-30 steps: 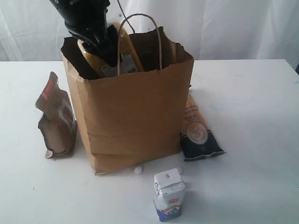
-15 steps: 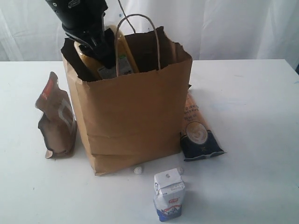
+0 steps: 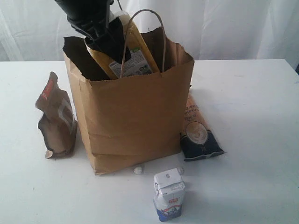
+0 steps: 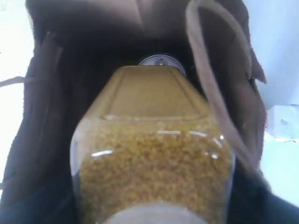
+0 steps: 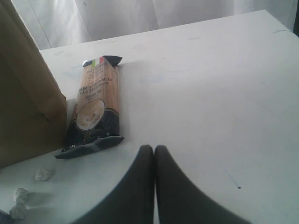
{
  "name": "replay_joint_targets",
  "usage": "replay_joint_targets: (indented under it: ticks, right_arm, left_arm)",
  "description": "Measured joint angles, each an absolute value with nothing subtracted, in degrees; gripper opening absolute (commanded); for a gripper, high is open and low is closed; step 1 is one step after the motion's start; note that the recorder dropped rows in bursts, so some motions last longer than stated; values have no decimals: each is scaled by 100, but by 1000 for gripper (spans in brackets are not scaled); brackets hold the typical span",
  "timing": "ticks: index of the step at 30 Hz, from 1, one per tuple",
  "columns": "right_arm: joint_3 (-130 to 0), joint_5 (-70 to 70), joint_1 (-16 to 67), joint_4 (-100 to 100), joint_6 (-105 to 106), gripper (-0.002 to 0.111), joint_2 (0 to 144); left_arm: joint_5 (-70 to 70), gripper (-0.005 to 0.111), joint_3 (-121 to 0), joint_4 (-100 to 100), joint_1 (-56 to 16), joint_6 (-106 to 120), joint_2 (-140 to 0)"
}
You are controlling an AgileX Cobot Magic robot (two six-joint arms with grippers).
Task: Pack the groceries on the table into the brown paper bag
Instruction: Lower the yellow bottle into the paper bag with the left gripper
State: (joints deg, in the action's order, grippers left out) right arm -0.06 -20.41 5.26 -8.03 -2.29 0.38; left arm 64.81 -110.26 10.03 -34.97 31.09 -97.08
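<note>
The brown paper bag (image 3: 135,116) stands open on the white table (image 3: 252,116). My left gripper (image 3: 103,37) is shut on the white-capped yellow grain bottle (image 3: 133,51), held tilted in the bag's mouth with its upper half above the rim. In the left wrist view the grain bottle (image 4: 152,154) fills the frame, and a silver-lidded can (image 4: 161,60) lies below it inside the bag. My right gripper (image 5: 154,150) is shut and empty, low over the table near the long orange-navy packet (image 5: 96,109).
A dark-brown pouch (image 3: 57,119) stands left of the bag. The orange-navy packet (image 3: 198,133) lies against the bag's right side. A small white-blue carton (image 3: 169,193) stands in front. Small white crumpled bits (image 3: 137,170) lie by the bag's base. A twisted handle (image 3: 142,28) arches beside the bottle.
The left gripper and the grain bottle have shifted right and upward in the bag's mouth, so more of the bottle's label shows above the rim. The bag's handle and rim have shifted a little too; nothing else has moved.
</note>
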Motion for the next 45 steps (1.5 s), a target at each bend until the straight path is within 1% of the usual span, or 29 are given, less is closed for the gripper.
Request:
replay_joint_targets:
  ticks: [9, 20, 25, 36, 37, 38, 40, 43, 45]
  right_arm:
    - [-6, -2041, 526, -803, -229, 0, 38]
    - [-6, -2041, 526, -803, -229, 0, 38]
    - [-6, -2041, 526, -803, -229, 0, 38]
    - [-6, -2041, 526, -803, -229, 0, 38]
    - [-6, -2041, 526, -803, -229, 0, 38]
    - [-6, -2041, 526, -803, -229, 0, 38]
    - [-6, -2041, 526, -803, -229, 0, 38]
    - [-6, -2041, 526, -803, -229, 0, 38]
    - [-6, -2041, 526, -803, -229, 0, 38]
  left_arm:
    - [6481, 0, -10997, 817, -3658, 3100, -10058]
    - [6470, 0, -10282, 850, -3684, 3155, -10050]
    - [6470, 0, -10337, 527, -3684, 3141, -10050]
    - [6470, 0, -10395, 517, -3684, 3094, -10050]
    - [6470, 1, -10395, 517, -3684, 3094, -10050]
    - [6470, 5, -10395, 517, -3684, 3079, -10050]
    - [6470, 16, -10395, 517, -3684, 3048, -10065]
    - [6470, 40, -10395, 539, -3684, 2994, -10119]
    - [6470, 50, -10395, 551, -3684, 2955, -10174]
